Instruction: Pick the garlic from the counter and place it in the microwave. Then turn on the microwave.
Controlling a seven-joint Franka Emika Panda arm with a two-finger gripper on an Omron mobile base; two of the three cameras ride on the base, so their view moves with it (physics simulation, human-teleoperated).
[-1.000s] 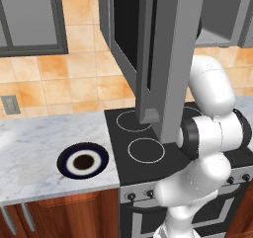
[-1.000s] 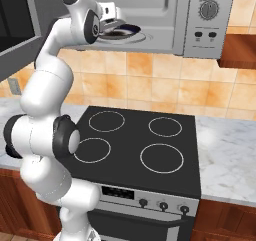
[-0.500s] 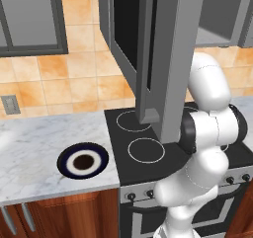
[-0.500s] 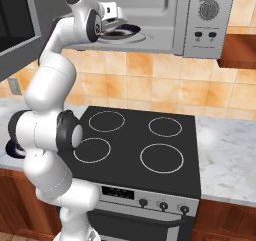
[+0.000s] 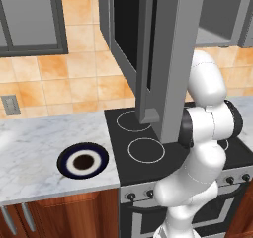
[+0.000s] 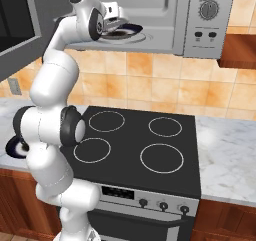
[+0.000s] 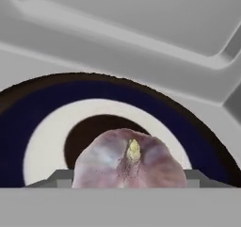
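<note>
gripper (image 6: 121,27): i've got it reaching inside the microwave (image 6: 165,15), jaws closed on the garlic, holding it.
garlic (image 7: 130,162): sits on the dark-blue plate (image 7: 42,103) in the microwave, at 6 o'clock in my hand view, between my fingertips.
door (image 5: 165,59): swung open, its edge hangs over the stovetop (image 6: 137,150).
room: open space above the plate.
counter (image 5: 34,153): second plate (image 5: 82,162) at 9 o'clock of the stove.

Inside the microwave (image 6: 165,20), a plate (image 6: 127,31) with the garlic (image 7: 129,162) fills the floor before my claw (image 6: 116,21); open room lies above the plate.
</note>
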